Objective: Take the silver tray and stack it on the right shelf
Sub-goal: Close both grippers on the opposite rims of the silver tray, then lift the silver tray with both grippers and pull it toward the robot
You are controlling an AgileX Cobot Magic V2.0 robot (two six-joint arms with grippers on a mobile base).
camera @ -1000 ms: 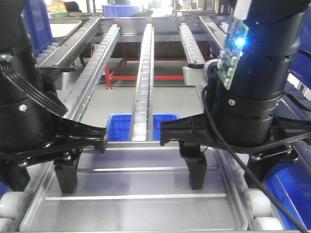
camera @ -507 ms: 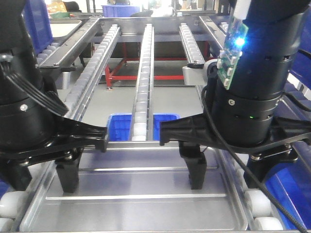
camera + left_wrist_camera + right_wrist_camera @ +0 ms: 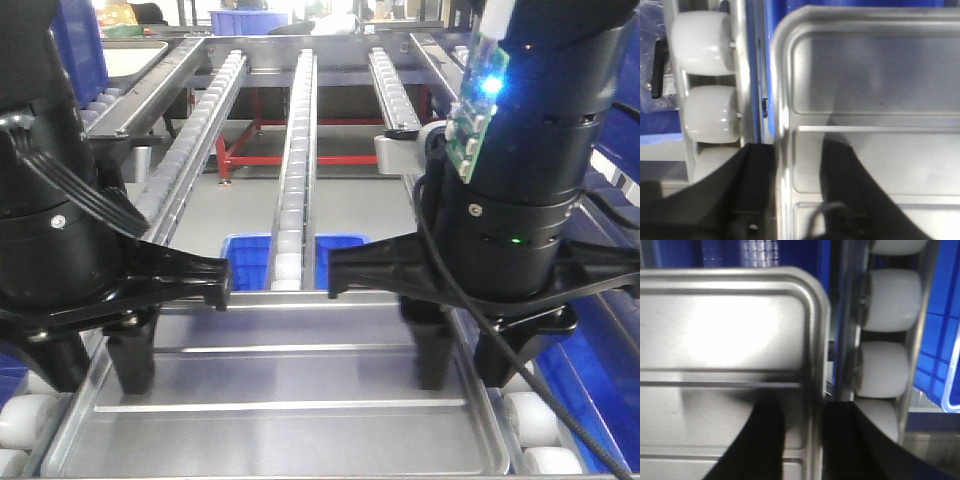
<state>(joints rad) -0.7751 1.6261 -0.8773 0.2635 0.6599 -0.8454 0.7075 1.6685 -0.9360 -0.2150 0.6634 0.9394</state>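
Both the black left gripper [image 3: 92, 380] and right gripper [image 3: 466, 378] straddle the shiny ridged aluminium tray's [image 3: 280, 440] rims for level lifting, fingers narrowed, contact unclear.

Tray [image 3: 290, 425] is bare shiny metal, smooth, with a soft sheen and bright glare patches. Rollers [image 3: 702, 42] are matt off-white plastic, and the rails [image 3: 150, 90] are duller grey steel. Bin [image 3: 245, 262] is glossy blue plastic.
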